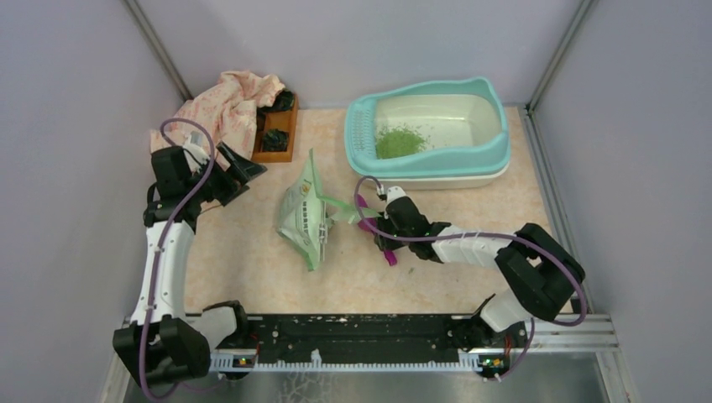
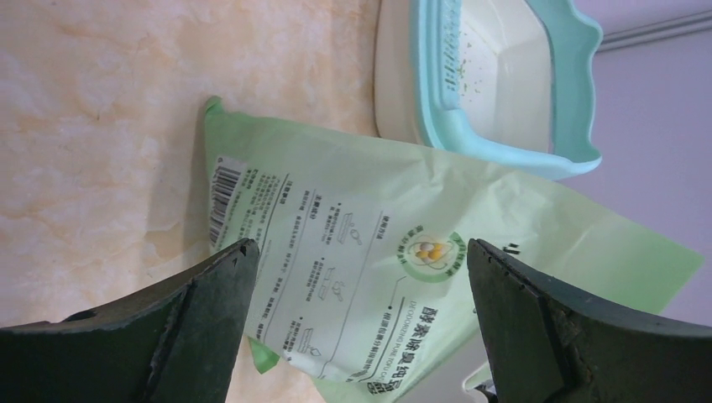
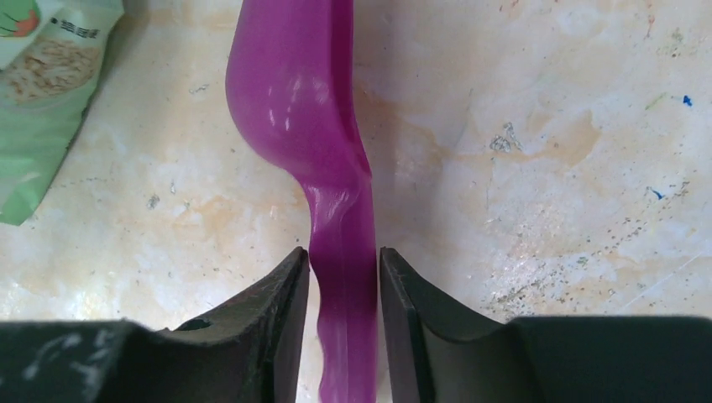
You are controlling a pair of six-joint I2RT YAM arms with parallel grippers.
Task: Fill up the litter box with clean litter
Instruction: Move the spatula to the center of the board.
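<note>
Our right hand (image 3: 342,256) straddles the purple scoop (image 3: 290,92) on the bench (image 3: 546,126); clamped or not, we cannot tell. Our left hand (image 2: 361,243) hangs released. We should grip squarely; the litter box (image 1: 495,126), holding some clean litter (image 1: 399,141), sits beyond.

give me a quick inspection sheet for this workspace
surface: beige marbled tabletop, a few specks and stains
job's things: teal-rimmed cream plastic litter box at the back; small pile of green litter granules inside, near its perforated ledge
clutter: pale green printed plastic bag mid-table; purple plastic scoop beside it; pink floral cloth and brown wooden tray at back left
grippers: left gripper open, empty, facing the bag; right gripper jaws close around the scoop's handle, grip unclear
cables: purple cables looped along both arms
surroundings: plain grey walls
</note>
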